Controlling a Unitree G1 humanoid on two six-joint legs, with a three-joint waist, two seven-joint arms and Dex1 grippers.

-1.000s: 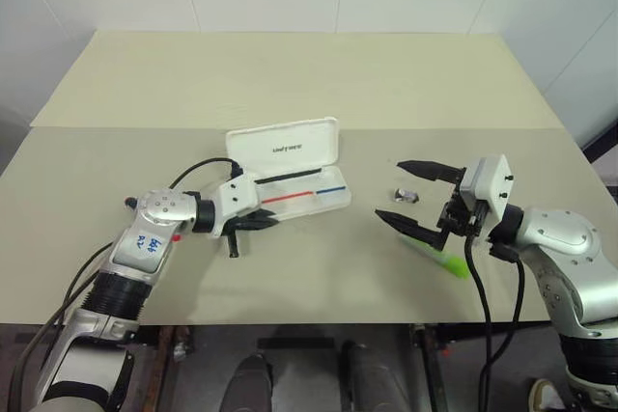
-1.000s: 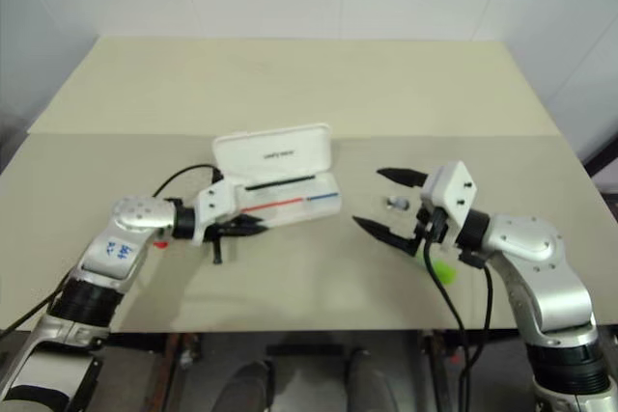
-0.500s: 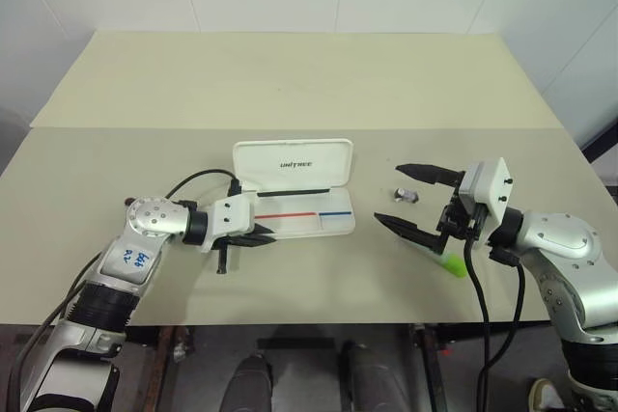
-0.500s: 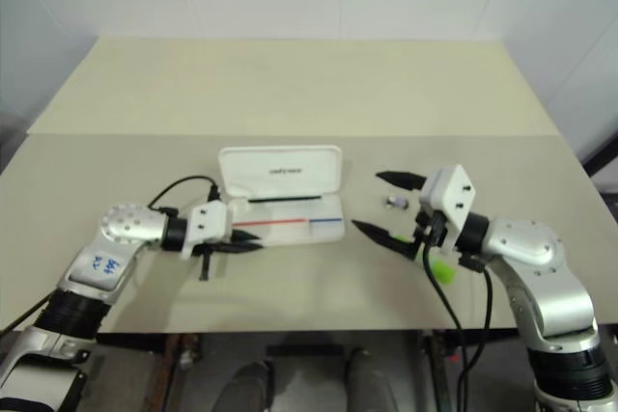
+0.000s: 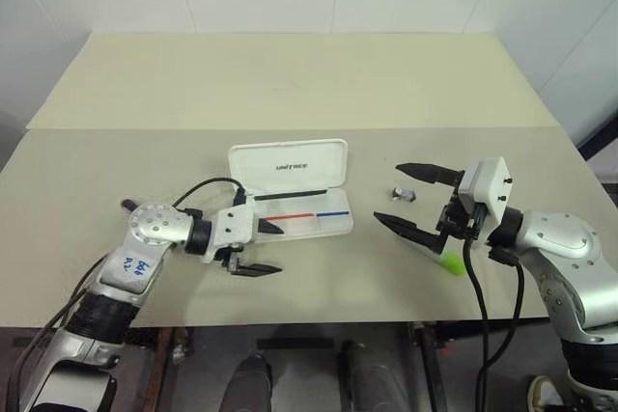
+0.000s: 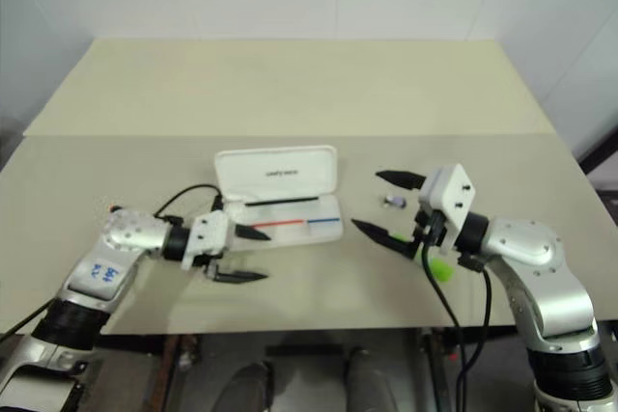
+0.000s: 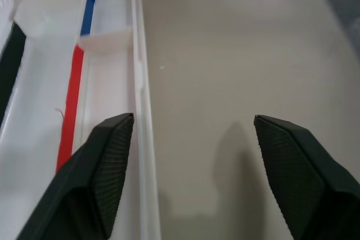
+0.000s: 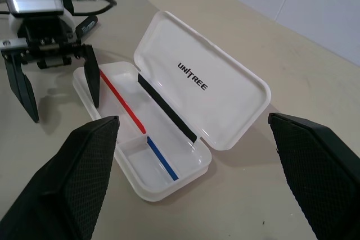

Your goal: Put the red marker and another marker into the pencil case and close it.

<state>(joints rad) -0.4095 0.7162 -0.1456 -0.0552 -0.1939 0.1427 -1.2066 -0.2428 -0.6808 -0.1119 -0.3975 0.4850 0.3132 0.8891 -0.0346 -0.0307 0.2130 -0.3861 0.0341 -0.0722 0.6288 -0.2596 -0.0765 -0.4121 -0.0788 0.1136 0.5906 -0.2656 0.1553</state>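
Pencil case lid up, both grippers spread wide, empty (green highlighter seen from head views)

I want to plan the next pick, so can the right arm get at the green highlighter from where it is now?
Probably yes. The green highlighter lies on the table just below the right gripper, whose jaws are wide open and empty, with nothing lying over it.

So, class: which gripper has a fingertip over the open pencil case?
The left gripper: one fingertip overlaps the pencil case; the right gripper stands apart.
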